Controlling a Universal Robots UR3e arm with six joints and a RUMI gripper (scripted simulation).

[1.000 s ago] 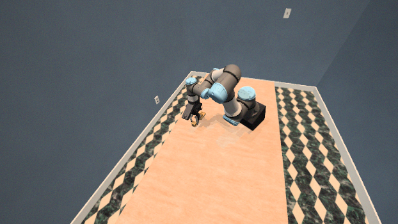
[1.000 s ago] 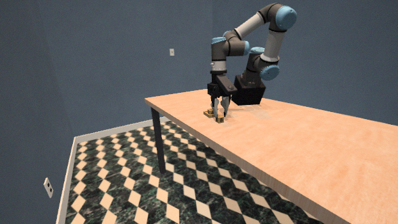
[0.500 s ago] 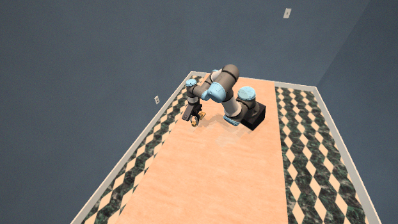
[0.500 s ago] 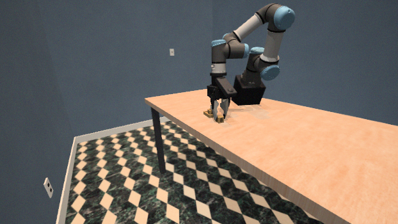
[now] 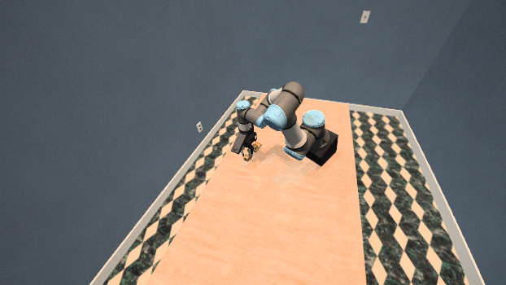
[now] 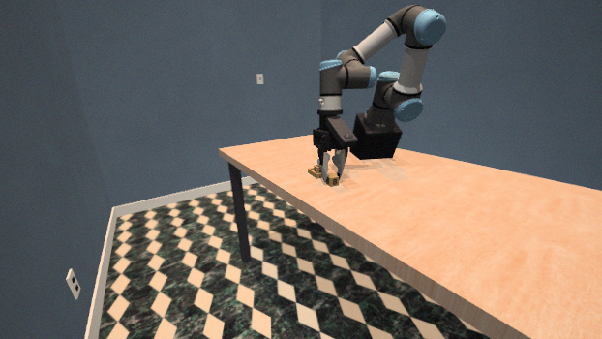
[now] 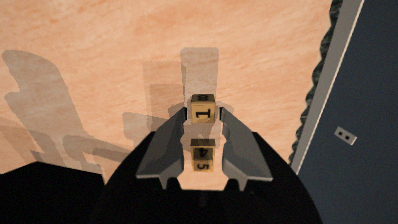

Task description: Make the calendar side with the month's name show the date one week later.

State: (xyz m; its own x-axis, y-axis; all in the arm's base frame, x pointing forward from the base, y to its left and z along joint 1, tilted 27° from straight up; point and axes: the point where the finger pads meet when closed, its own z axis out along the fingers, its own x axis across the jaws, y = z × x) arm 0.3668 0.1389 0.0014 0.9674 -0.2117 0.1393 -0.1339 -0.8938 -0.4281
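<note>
Tray (image 5: 259,146) (image 6: 313,173) at left in exterior view, on the tabletop, low and small; probably light enough to skid if nudged. Next, seated cube (image 6: 316,168) (image 7: 203,164), apparently in the tray; wrist view shows a 4 and a 5 on its faces (which side is the month side, cannot tell). Then the gripper (image 5: 246,155) (image 6: 333,177) (image 7: 203,108), pointing down, jaws fairly narrow but not shut, slim gap each side of the loose cube (image 5: 246,158) (image 6: 333,181) (image 7: 203,111), so nothing held. Loose cube sits flat outside the tray, near it, a 1 on top lying sideways.

Handling guess: both cubes light, rigid, not fragile; smooth faces could slip under a weak pinch. Best hold is the two opposite side faces already between the pads, square on and centred, moderate squeeze. Off-centre grip likely twists it (and the digit ends up tilted). Grip low enough to be firm, but leave clearance for the tray rim when seating.

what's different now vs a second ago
The gripper has come down slightly around the loose cube. Nothing visibly taken hold of or let go: gaps show between cube and jaws. The loose cube, the other cube and the arm's black base look unmoved.
</note>
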